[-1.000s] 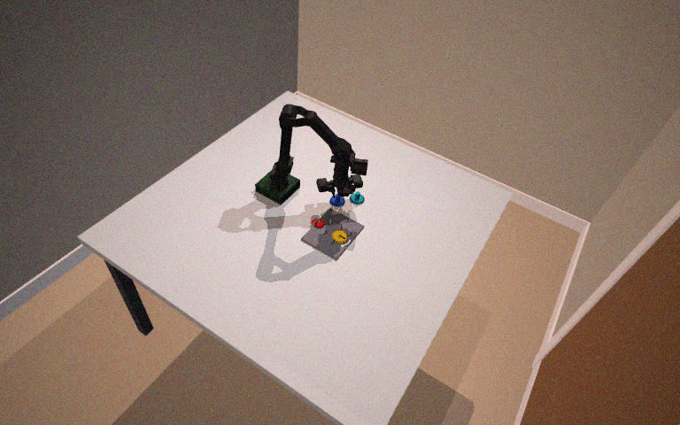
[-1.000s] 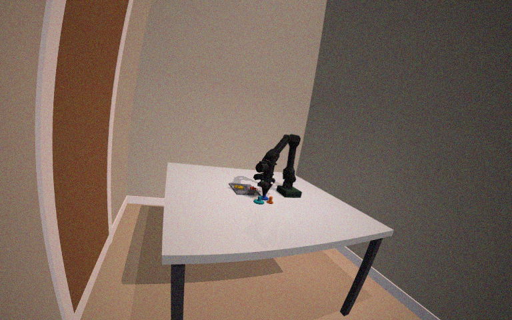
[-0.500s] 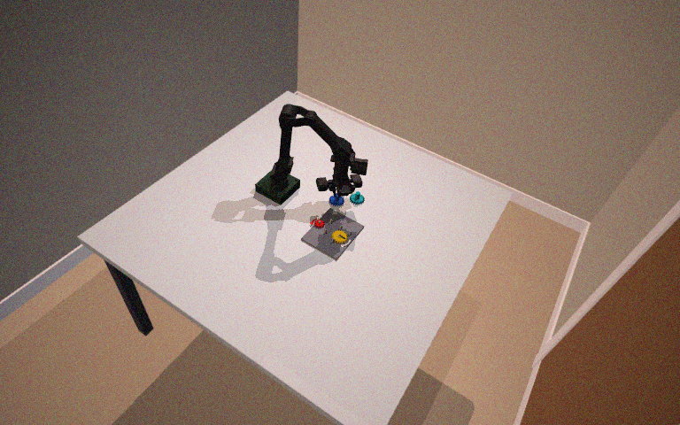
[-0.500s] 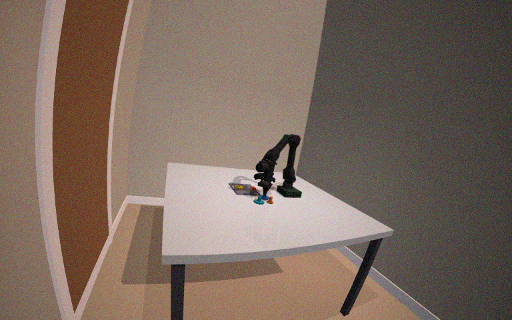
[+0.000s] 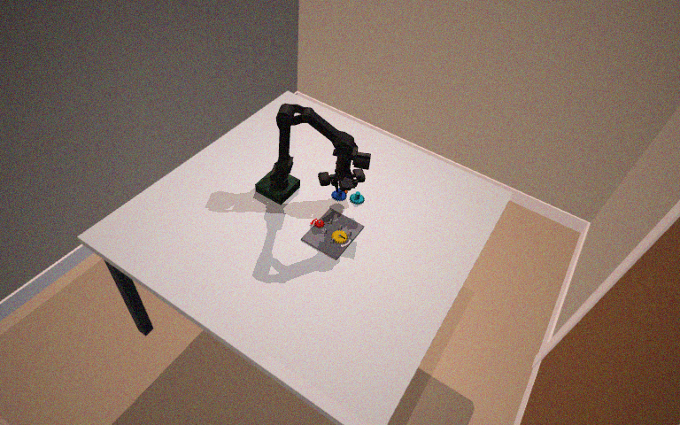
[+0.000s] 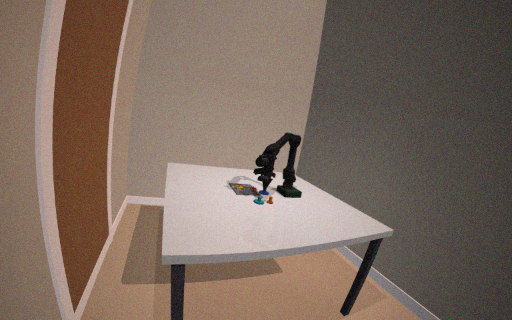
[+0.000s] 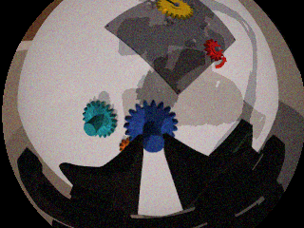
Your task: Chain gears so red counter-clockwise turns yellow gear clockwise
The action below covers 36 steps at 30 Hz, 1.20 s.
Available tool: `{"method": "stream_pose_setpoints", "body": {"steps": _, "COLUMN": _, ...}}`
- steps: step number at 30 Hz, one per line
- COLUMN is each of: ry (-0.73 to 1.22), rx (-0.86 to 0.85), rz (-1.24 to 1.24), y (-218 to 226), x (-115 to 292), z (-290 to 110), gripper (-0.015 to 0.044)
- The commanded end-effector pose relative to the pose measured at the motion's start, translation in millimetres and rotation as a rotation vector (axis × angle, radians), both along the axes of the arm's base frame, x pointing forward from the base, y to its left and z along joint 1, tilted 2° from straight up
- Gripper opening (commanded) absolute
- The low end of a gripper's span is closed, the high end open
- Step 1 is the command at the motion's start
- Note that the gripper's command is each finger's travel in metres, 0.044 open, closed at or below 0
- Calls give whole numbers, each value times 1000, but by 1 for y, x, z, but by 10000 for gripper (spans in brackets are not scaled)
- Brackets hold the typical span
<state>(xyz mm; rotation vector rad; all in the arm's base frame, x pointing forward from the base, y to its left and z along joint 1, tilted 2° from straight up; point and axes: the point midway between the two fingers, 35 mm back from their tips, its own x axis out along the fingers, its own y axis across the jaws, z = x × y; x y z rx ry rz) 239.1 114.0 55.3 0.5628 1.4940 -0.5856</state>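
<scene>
My gripper (image 5: 339, 189) (image 6: 265, 189) (image 7: 152, 137) is shut on the stem of the blue gear (image 5: 338, 196) (image 6: 263, 193) (image 7: 152, 119), held upright slightly above the table. The teal gear (image 5: 357, 198) (image 6: 259, 201) (image 7: 100, 119) stands on the table beside it. The small orange gear (image 6: 270, 201) (image 7: 124, 144) stands close by, partly hidden by a finger in the wrist view. The grey board (image 5: 320, 245) (image 7: 138, 33) carries the red gear (image 5: 319, 223) (image 7: 214, 49) and the yellow gear (image 5: 338, 236) (image 6: 238, 187) (image 7: 175, 8). Its short pegs are hard to make out under shadow.
The white table (image 5: 240, 251) (image 6: 211, 226) bears everything. The arm's dark base (image 5: 277, 187) (image 6: 289, 191) stands behind the board, to the left in the top view. Arm shadows cross the board and the table.
</scene>
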Motion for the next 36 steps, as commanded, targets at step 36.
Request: {"method": "stream_pose_setpoints", "body": {"steps": 36, "ry": -11, "rx": 1, "rz": 3, "y": -8, "x": -2, "z": 98, "gripper": 0}}
